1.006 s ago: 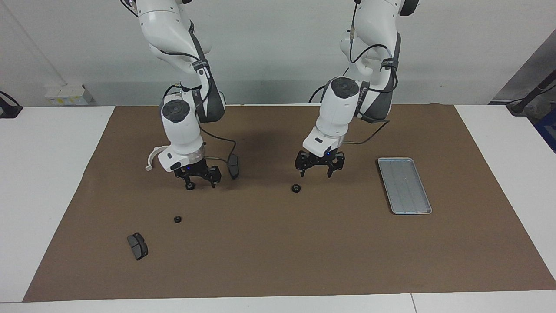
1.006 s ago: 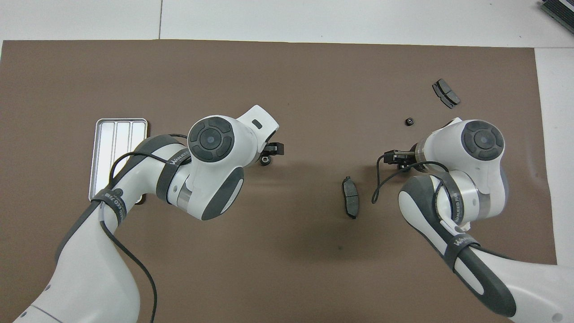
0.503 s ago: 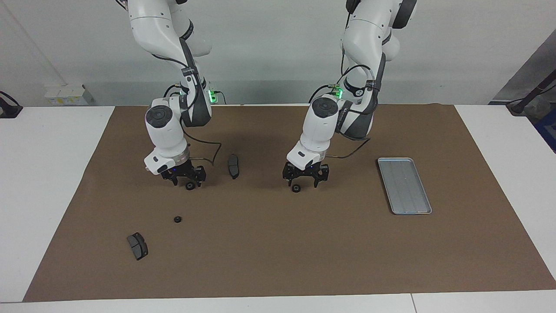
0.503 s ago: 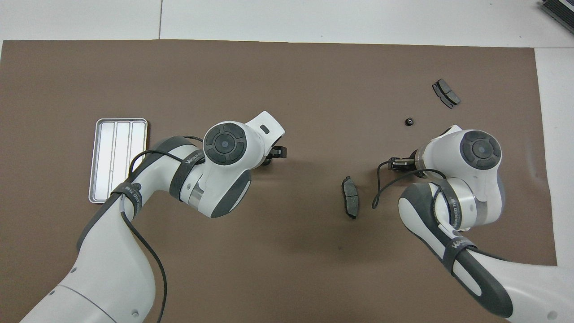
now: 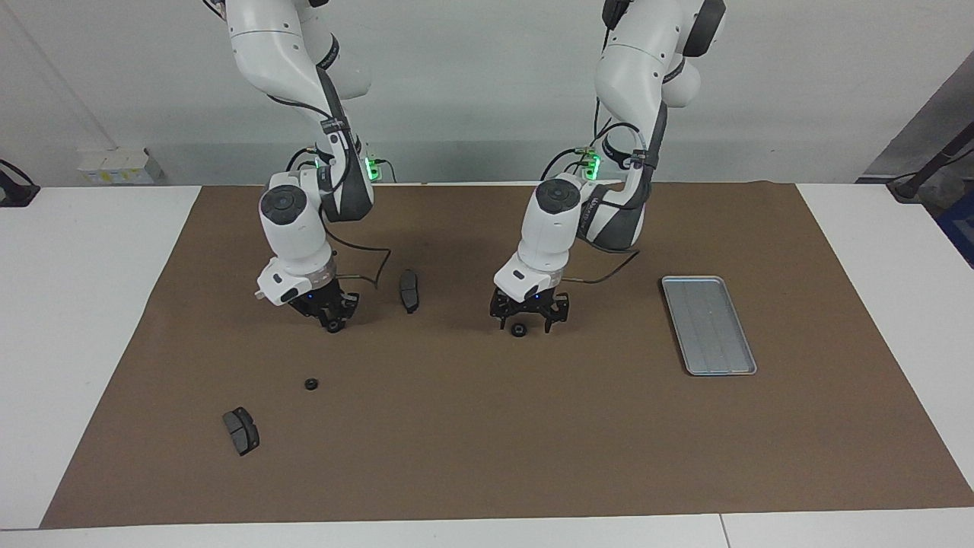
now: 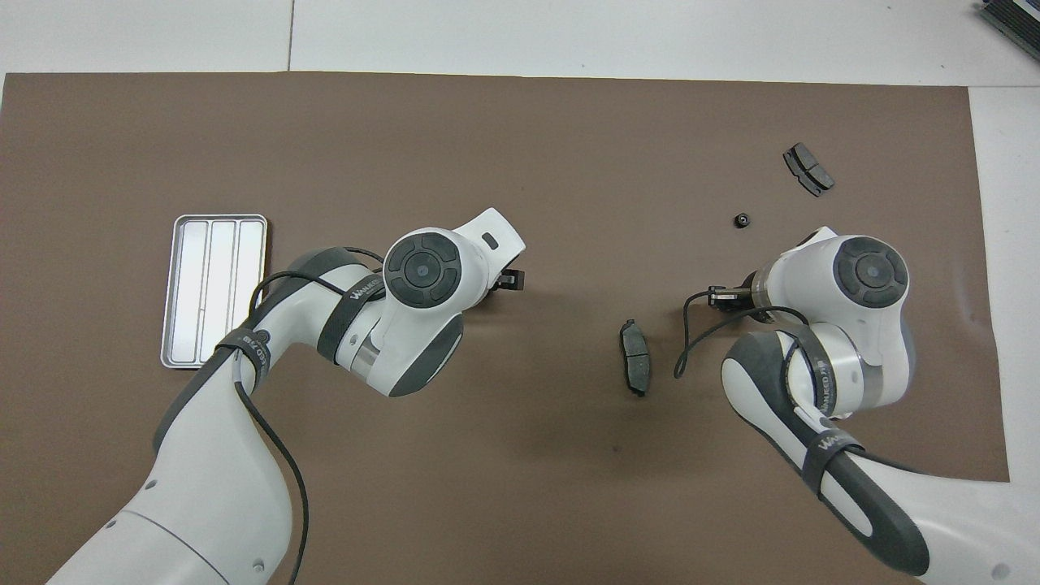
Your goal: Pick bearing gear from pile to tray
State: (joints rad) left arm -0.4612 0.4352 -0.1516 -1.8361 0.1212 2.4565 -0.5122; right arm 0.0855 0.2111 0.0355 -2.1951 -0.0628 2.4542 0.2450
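Observation:
Loose parts of the pile lie scattered on the brown mat. My right gripper (image 5: 333, 323) is down at the mat, shut on a small black bearing gear (image 5: 333, 328); in the overhead view its wrist covers most of the right gripper (image 6: 723, 297). Toward the tray, my left gripper (image 5: 524, 326) stands open and low, its fingertips either side of a second gear (image 5: 518, 329). A third gear (image 5: 310, 383) (image 6: 741, 219) lies farther from the robots. The silver tray (image 5: 708, 327) (image 6: 213, 284) sits at the left arm's end with nothing in it.
One dark brake pad (image 5: 409, 289) (image 6: 635, 356) lies on the mat between the two grippers. Another brake pad (image 5: 241, 430) (image 6: 808, 168) rests farther from the robots, toward the right arm's end. The brown mat (image 5: 487, 457) covers the middle of the white table.
Both wrists have come down toward the mat. The right gripper's fingers have drawn in around its gear. The left gripper has come down toward the second gear, staying open.

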